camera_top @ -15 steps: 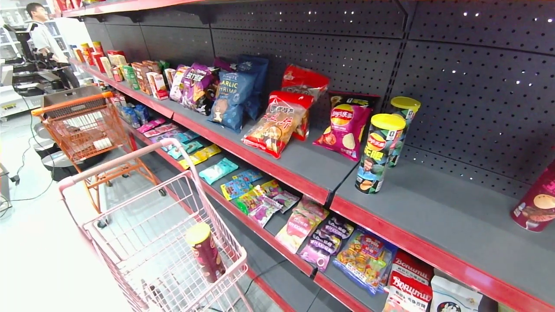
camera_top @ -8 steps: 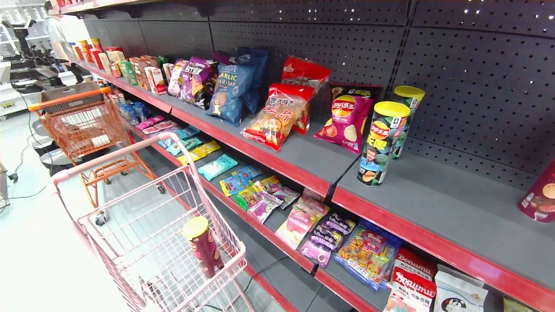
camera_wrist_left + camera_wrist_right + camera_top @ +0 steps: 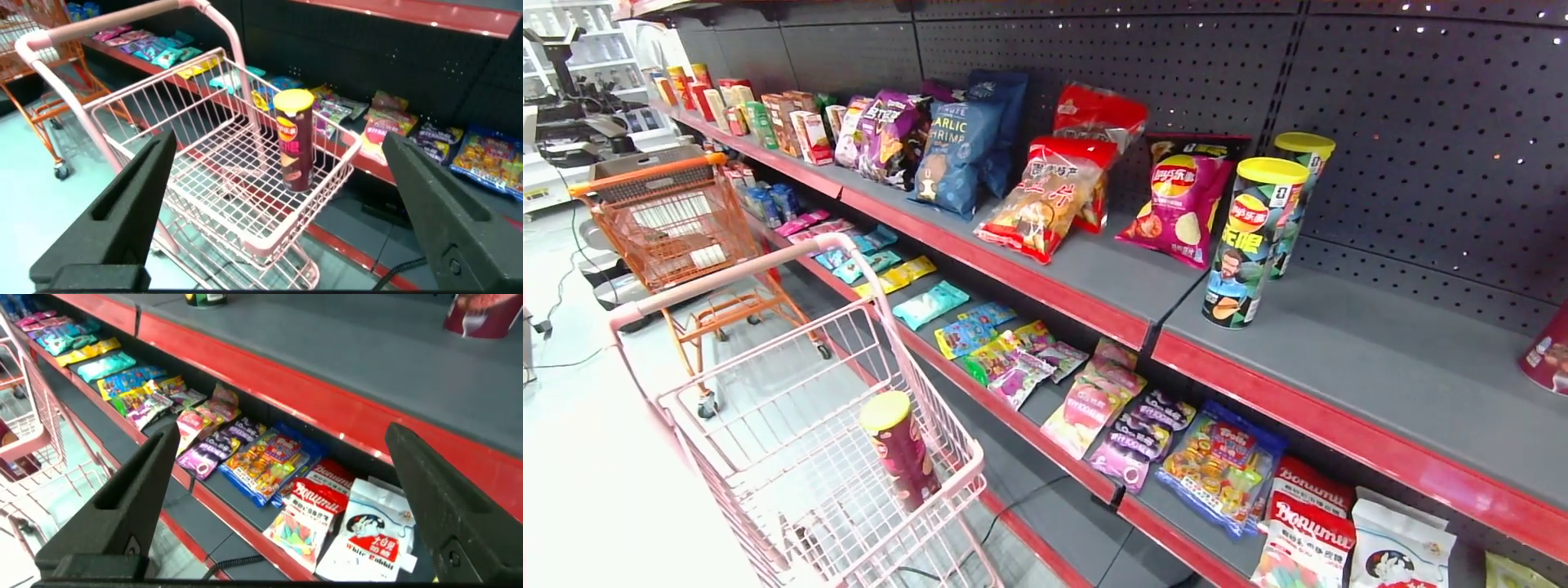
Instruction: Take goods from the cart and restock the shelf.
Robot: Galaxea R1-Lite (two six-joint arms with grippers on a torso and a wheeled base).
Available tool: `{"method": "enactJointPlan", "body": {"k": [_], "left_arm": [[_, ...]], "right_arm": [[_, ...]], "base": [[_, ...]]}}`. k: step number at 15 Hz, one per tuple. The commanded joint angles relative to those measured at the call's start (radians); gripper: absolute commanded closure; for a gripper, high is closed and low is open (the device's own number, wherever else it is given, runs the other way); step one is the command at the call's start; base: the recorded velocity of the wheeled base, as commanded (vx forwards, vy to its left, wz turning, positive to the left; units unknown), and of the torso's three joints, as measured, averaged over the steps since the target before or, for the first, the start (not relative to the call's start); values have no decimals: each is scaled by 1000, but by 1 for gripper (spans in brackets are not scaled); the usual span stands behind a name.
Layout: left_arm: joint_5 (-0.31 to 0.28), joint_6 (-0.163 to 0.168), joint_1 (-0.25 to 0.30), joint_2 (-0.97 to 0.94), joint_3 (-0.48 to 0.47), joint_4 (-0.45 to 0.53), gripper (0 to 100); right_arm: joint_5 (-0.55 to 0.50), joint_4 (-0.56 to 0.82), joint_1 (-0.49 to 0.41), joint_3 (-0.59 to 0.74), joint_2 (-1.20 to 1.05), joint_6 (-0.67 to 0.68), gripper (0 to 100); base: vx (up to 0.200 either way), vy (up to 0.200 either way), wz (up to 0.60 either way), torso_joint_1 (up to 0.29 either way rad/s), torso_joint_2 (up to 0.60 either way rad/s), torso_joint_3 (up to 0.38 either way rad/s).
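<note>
While the chip can (image 3: 294, 139) stands in the pink cart (image 3: 727, 278) just ahead of the left end effector (image 3: 278, 140), spread wide and empty, the right end effector (image 3: 282, 431) gapes too, facing the shelf (image 3: 327, 343), restocking not yet begun.

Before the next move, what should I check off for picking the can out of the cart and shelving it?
1. Can stands upright in the cart: ok.
2. Left gripper open, empty and facing the cart: ok.
3. Right gripper open and empty: ok.
4. Bare shelf space between the yellow-lid cans and the edge can: ok.
5. Gap from left gripper to the can: cannot tell.
</note>
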Motion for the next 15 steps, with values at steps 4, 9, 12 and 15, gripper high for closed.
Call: {"method": "enactJointPlan", "body": {"k": [4, 9, 12, 15], "left_arm": [[0, 0, 1, 0, 0, 0, 0], [0, 0, 1, 0, 0, 0, 0], [0, 0, 1, 0, 0, 0, 0], [0, 1, 0, 1, 0, 0, 0]], "right_arm": [[0, 0, 0, 0, 1, -2, 0], [0, 0, 0, 0, 1, -2, 0], [5, 0, 0, 0, 1, -2, 0], [5, 0, 0, 0, 1, -2, 0]], "base": [[0, 0, 0, -155, 393, 231], [0, 0, 0, -198, 510, 315], [0, 0, 0, -116, 321, 203], [0, 0, 0, -15, 47, 31]]}}
